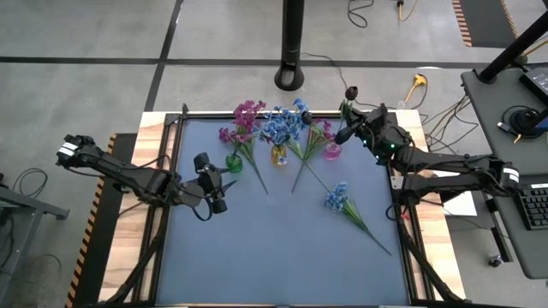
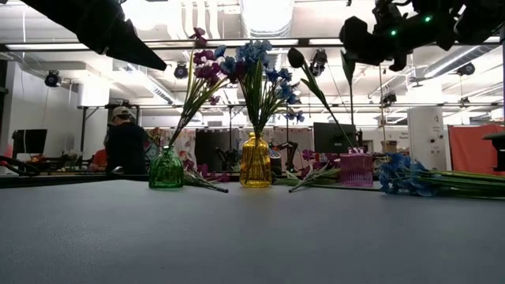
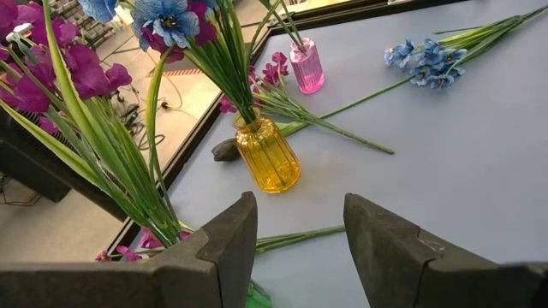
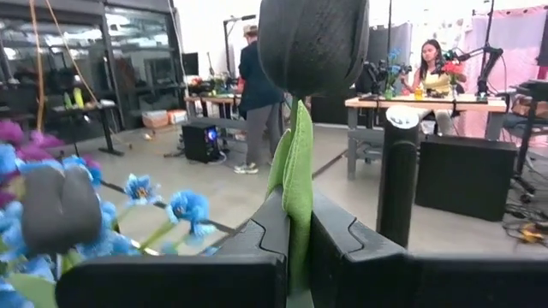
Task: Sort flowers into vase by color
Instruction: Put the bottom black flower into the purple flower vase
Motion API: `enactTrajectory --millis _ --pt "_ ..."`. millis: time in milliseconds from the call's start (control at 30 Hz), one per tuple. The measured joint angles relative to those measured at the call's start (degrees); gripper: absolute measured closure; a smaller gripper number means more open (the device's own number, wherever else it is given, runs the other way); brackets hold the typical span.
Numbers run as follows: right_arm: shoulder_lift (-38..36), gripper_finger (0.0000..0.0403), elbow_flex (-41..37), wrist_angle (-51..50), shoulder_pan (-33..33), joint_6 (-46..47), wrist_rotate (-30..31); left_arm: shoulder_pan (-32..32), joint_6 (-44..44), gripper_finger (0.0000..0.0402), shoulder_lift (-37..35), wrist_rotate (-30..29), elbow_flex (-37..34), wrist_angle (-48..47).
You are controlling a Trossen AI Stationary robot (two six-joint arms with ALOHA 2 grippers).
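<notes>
A green vase [image 1: 234,161] holds magenta flowers [image 1: 247,115]. A yellow vase [image 1: 279,156] holds blue flowers [image 1: 282,124]. From a pink vase [image 1: 332,151] a dark purple bud [image 2: 296,57] leans left on its stem. My right gripper [image 1: 344,135], above the pink vase, is shut on a second dark-budded flower [image 4: 312,43]. A blue sprig [image 1: 338,198] and a magenta sprig [image 3: 274,73] lie flat on the mat. Left of the green vase my left gripper [image 1: 223,186] hangs open, with nothing between its fingers. My right gripper pinches the flower's green stem and leaf [image 4: 295,197] between its two fingers, just below the dark bud. The fingers come about level from the table's right and lie across the stem. The flower stands nearly upright, and its stem [image 2: 351,118] runs down to the pink vase's mouth.
The near half of the blue-grey mat [image 1: 274,257] lies bare. A black frame [image 1: 171,171] borders the mat, and a dark-budded flower lies by the yellow vase. A person [image 2: 126,146] sits in the room beyond the far edge.
</notes>
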Motion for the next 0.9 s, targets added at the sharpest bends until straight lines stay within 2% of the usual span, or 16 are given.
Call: enactTrajectory --millis 367,900 --pt "0.0 0.039 0.0 -2.56 0.0 0.07 3.43 0.0 -0.02 0.0242 0.02 0.0 0.0 0.0" --pt "0.0 0.0384 0.0 -6.25 0.0 1.04 3.52 0.0 -0.02 0.0242 0.0 0.0 0.0 -0.02"
